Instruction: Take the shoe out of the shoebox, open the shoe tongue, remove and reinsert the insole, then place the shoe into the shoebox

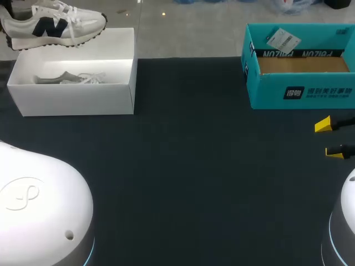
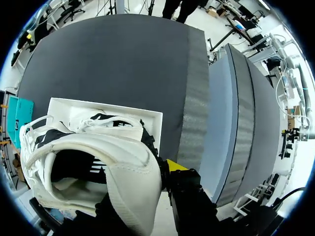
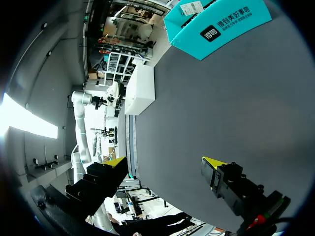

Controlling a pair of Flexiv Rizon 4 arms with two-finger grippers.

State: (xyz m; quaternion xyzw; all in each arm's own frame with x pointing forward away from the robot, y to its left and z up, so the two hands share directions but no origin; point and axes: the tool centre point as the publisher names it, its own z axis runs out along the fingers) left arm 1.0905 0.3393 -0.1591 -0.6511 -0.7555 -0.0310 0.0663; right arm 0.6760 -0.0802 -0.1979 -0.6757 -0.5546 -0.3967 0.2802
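A white sneaker (image 1: 52, 25) with a dark logo hangs above the back edge of the open white shoebox (image 1: 72, 97) at the far left. In the left wrist view my left gripper (image 2: 142, 191) is shut on the heel of this sneaker (image 2: 88, 167); only one yellow fingertip (image 2: 176, 164) shows. Below it lies the shoebox (image 2: 147, 118) with a second white shoe (image 2: 113, 120) inside, also seen in the head view (image 1: 72, 78). My right gripper (image 1: 329, 138) stands open near the table's right edge with nothing between its fingers (image 3: 165, 162).
An open teal cardboard box (image 1: 299, 91) (image 3: 216, 24) with a paper tag inside stands at the back right, just beyond my right gripper. The dark table mat (image 1: 188, 166) spreads between the two boxes. My arms' white bases fill the near corners.
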